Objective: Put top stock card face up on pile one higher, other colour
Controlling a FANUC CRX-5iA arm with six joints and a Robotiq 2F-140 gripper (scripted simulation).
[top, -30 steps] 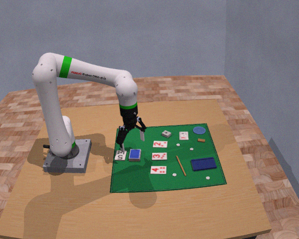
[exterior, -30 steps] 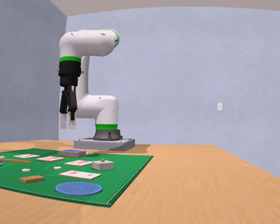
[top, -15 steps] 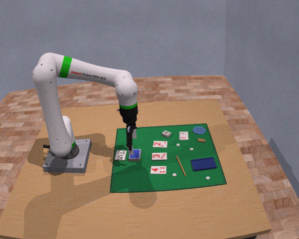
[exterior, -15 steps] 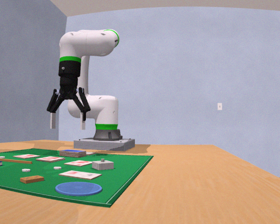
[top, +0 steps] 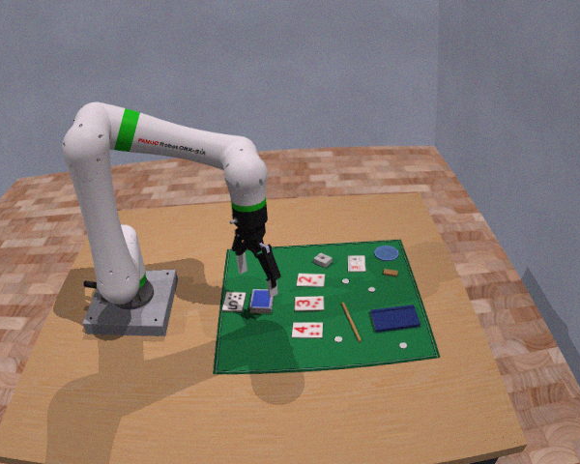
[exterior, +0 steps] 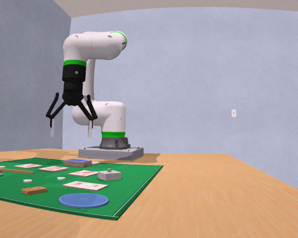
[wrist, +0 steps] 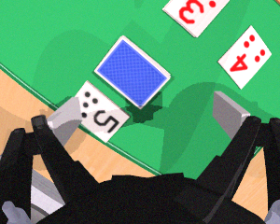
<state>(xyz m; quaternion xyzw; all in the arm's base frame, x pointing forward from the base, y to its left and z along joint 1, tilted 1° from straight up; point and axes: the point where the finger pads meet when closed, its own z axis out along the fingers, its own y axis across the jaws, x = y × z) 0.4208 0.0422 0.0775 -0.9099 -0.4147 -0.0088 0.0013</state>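
Observation:
The face-down stock, a blue-backed stack, lies near the left edge of the green card cloth; it also shows in the wrist view and in the exterior view. A black 5 lies face up just left of it, also seen in the wrist view. Three red piles stand to its right: a 2, a 3 and a 4. My gripper hangs wide open and empty well above the stock, as the exterior view shows.
On the cloth lie a grey block with a knob, another red card, a blue disc, a small wooden block, a wooden stick, a dark blue box and several white counters. The robot base stands left of the cloth.

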